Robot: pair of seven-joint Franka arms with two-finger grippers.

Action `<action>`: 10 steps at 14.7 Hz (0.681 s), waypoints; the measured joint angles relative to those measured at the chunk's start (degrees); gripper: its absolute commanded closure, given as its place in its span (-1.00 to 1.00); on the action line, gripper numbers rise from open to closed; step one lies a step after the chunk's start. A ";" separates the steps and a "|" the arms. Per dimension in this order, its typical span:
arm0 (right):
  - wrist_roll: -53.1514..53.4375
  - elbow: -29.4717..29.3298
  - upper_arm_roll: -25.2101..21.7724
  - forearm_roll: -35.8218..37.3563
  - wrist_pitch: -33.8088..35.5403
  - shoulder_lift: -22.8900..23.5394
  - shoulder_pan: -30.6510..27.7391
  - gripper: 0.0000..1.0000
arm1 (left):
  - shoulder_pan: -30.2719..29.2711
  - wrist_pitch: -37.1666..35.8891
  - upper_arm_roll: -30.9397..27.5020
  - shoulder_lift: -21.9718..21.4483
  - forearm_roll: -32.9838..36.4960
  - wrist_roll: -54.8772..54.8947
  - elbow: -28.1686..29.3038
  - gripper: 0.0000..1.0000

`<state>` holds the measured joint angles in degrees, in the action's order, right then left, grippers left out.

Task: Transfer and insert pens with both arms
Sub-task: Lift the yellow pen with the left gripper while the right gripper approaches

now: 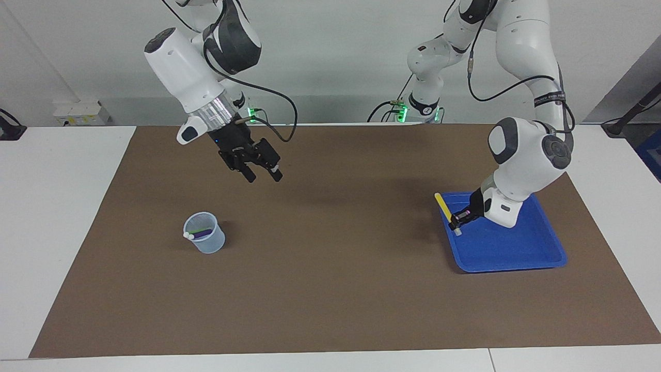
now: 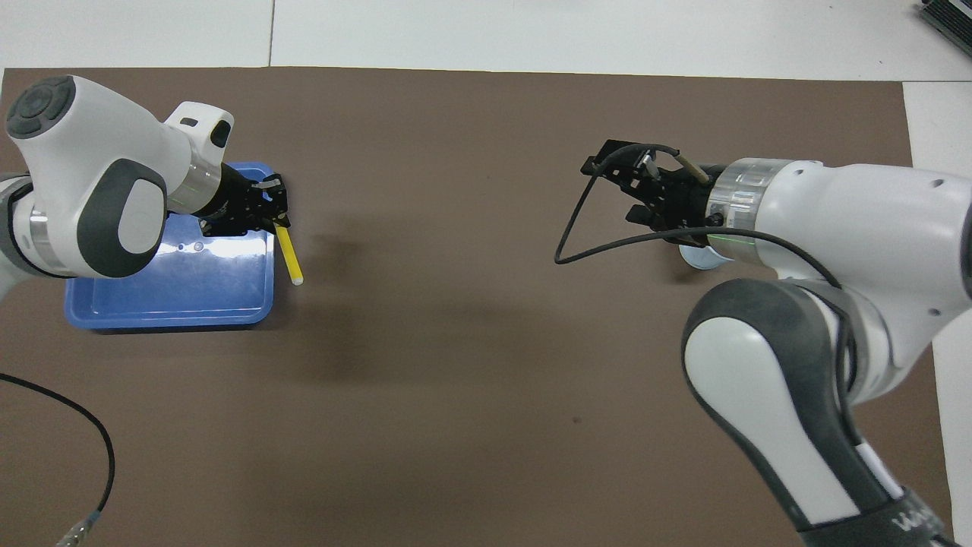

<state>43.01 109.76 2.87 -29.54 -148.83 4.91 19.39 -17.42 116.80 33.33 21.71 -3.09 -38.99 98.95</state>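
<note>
The yellow pen hangs tilted in the left end effector, clamped near its white end over the edge of the blue tray. Purple and green pens lie in the clear cup. The right end effector hovers spread open above the brown mat.

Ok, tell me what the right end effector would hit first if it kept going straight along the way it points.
The open right end effector tilts down toward the left arm's end of the table. That line looks free until the brown mat; it seems to miss the clear plastic cup, though depth is hard to judge.
</note>
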 measured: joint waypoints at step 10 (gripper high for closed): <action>14.39 -1.26 0.09 -0.03 -6.60 2.91 5.59 -1.00 | 10.42 3.64 0.30 -2.75 -5.91 -32.79 0.62 1.00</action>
<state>57.40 108.50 2.97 -29.57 -155.42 7.81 24.98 -7.00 120.44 33.63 18.96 -9.01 -71.78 99.57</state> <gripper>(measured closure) 0.000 0.828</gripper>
